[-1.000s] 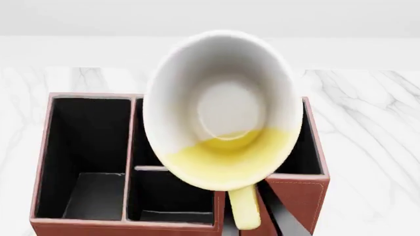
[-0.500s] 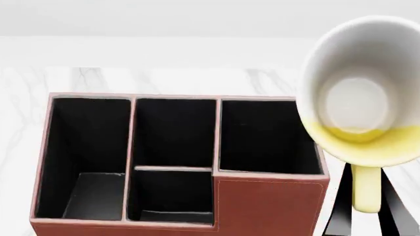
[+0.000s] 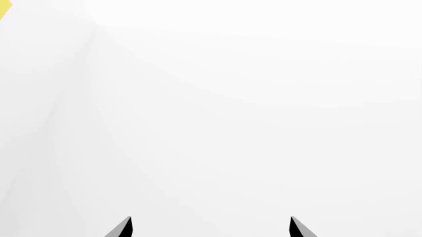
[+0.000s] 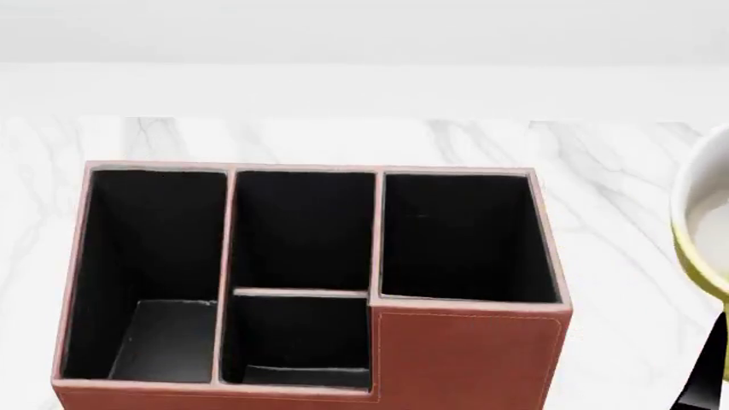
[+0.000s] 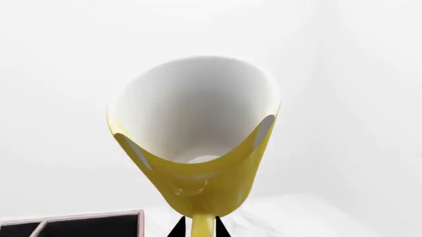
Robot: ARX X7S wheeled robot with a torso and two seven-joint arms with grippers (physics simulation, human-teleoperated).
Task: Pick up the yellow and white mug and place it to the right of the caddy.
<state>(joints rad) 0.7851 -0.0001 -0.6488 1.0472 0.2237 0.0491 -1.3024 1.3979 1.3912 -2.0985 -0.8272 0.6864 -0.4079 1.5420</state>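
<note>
The caddy (image 4: 467, 350), reddish-brown with black-lined compartments, stands on the marble table in the middle of the head view. The yellow and white mug (image 4: 706, 235) shows only as a sliver at that view's right edge, held up in the air to the right of the caddy. In the right wrist view the mug (image 5: 197, 133) fills the middle, its white inside facing the camera. My right gripper (image 5: 197, 228) is shut on the mug's yellow handle, one black fingertip on each side. A corner of the caddy (image 5: 79, 217) appears below the mug. My left gripper (image 3: 209, 227) is open against a blank white background.
The white marble table (image 4: 615, 171) extends behind and to the right of the caddy. A white wall rises behind the table. A dark part of my right arm (image 4: 708, 376) shows at the lower right corner of the head view.
The mug, held by my right gripper, has travelled rightward from above the caddy's middle to past its right side, almost leaving the head view. The caddy has not moved.
</note>
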